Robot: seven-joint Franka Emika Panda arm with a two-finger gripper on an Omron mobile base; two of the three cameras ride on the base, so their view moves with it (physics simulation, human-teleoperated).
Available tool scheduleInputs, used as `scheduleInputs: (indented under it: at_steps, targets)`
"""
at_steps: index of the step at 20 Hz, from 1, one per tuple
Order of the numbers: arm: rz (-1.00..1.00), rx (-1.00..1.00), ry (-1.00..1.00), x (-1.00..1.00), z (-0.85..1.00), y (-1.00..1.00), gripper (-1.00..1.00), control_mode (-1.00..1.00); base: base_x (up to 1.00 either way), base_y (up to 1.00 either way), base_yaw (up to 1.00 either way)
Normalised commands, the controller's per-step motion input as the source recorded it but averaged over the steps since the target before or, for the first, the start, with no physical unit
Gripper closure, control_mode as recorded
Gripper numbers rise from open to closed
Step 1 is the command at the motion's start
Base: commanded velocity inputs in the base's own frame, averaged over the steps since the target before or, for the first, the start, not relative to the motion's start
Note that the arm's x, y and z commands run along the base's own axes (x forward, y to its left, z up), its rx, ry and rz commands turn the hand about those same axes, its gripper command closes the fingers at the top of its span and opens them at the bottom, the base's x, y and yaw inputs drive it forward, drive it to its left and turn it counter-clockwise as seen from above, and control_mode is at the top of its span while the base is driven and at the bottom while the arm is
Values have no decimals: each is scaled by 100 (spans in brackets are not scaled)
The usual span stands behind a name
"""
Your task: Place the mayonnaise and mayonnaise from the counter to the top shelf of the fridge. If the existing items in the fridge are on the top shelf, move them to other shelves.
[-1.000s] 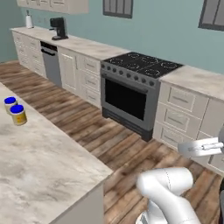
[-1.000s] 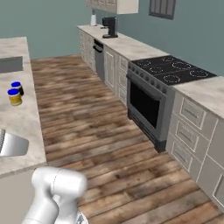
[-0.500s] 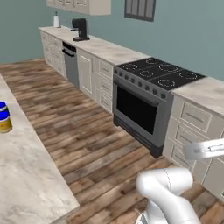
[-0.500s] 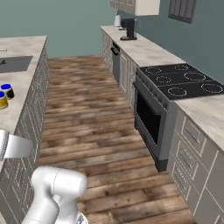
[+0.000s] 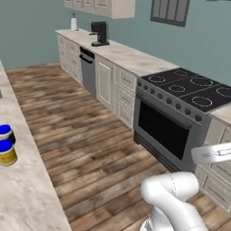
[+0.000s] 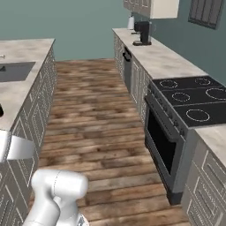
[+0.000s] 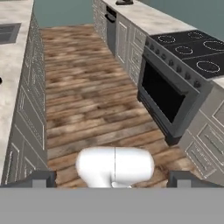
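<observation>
Right now, 2 small cream-yellow mayonnaise jars w/ bright blue round lids (image 5: 6, 146) sit at the far left of the left base view, side by side & touching or nearly so, on the beige mottled stone-look counter (image 5: 25, 198) that runs down that side; the nearer jar is partly cut off by the left edge of the frame, the farther one is partly hidden behind it. Both stand upright near the counter's floor-side edge. Gripper (image 7: 114, 178): in hand view the two dark finger tips (image 7: 39, 178) rise far apart at the bottom corners, so the jaws are spread wide w/ nothing btwn them, looking over brown wood plank floor (image 7: 87, 92). Well apart from the jars, across the floor, stands a black-glass cooktop range w/ dark oven door (image 5: 176, 113), set in a row of cream panelled cabinets (image 5: 117, 85) under a 2nd beige worktop along the teal wall. Farther down that worktop: a black coffee machine (image 5: 100, 32) & a small white bottle-like thing (image 5: 73, 22), too small to tell more. Right base view shows the same range (image 6: 185, 110) on the right, & on the left the island counter (image 6: 22, 66) w/ a dark sink basin (image 6: 13, 71) sunk in it. Dark louvred window (image 5: 170, 11) above the range; cream upper cabinet (image 5: 106, 6) beside it. White arm elbow (image 5: 173, 198) sits low in the left base view.
</observation>
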Motion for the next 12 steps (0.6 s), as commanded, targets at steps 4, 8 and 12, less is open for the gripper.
scheduleInputs:
  at_steps: [4, 8, 12]
  targets:
    - [0, 0, 0, 0, 0, 0, -100, 100, 100, 0, 20]
    - [0, 0, 0, 0, 0, 0, -100, 100, 100, 0, 18]
    - [0, 0, 0, 0, 0, 0, -100, 100, 100, -1, 22]
